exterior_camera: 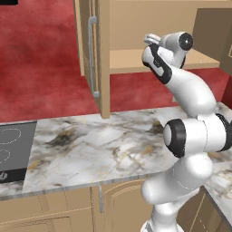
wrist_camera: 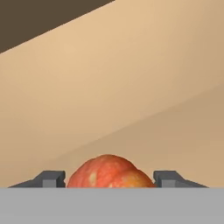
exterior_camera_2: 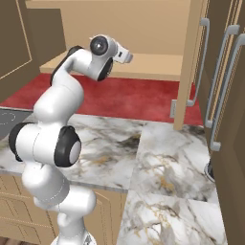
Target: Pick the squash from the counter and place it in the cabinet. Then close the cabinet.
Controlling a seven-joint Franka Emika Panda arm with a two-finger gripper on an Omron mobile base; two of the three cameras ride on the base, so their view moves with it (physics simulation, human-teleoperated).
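The orange-red squash (wrist_camera: pixel 107 173) sits between my gripper's (wrist_camera: pixel 109 180) two dark fingertips (wrist_camera: pixel 53 179), which press against its sides, so the gripper is shut on it. Tan cabinet panels lie beyond it in the hand view. In the base views my arm reaches up into the open cabinet (exterior_camera: pixel 131 27), with the hand (exterior_camera: pixel 152 41) just above the inner shelf (exterior_camera_2: pixel 158 66). The squash is hidden behind the hand there. The cabinet's left door (exterior_camera: pixel 97 54) stands swung out towards me. Below lies the marble counter (exterior_camera: pixel 90 145).
A black stovetop (exterior_camera: pixel 13 145) borders the counter on the left. The cabinet's right door (exterior_camera_2: pixel 191 62), with its silver handle, hangs open over the counter (exterior_camera_2: pixel 158 158). Tall tan doors with bar handles (exterior_camera_2: pixel 225 81) stand at the right. A small dark object (exterior_camera_2: pixel 209 172) sits by them.
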